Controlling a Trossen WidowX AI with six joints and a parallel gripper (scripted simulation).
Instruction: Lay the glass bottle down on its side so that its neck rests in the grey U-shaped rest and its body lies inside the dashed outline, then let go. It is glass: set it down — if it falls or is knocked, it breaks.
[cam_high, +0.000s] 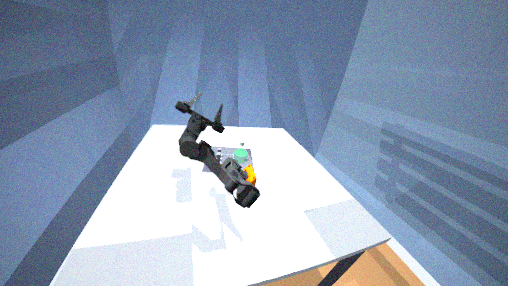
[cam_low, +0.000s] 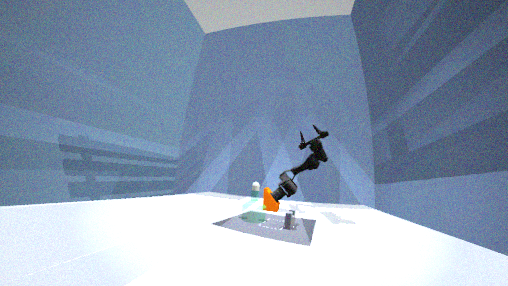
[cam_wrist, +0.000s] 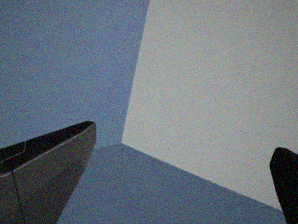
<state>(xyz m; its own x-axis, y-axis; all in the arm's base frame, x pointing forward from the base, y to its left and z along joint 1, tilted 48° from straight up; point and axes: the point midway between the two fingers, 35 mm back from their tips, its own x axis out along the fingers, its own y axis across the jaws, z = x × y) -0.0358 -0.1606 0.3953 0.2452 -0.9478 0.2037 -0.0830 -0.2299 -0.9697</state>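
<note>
The green glass bottle (cam_high: 241, 153) (cam_low: 254, 216) stands upright, with a pale top, on the grey mat (cam_high: 208, 170) (cam_low: 300, 237). The grey U-shaped rest (cam_high: 219, 154) (cam_low: 288, 220) stands on the same mat, to the bottle's right in the exterior view. The dashed outline (cam_low: 272, 228) shows faintly as white dashes between the bottle and the rest; the arm hides part of that area in the top view. My gripper (cam_high: 211, 99) (cam_low: 308, 129) (cam_wrist: 185, 144) is wide open and empty, raised high above the table, pointing upward and well away from the bottle.
An orange block (cam_high: 251, 175) (cam_low: 270, 201) stands near the arm's lower end, close to the bottle. The white table (cam_high: 145, 200) (cam_low: 125, 235) extends around the mat. The wrist view shows only walls and ceiling (cam_wrist: 215, 75) beyond the fingers.
</note>
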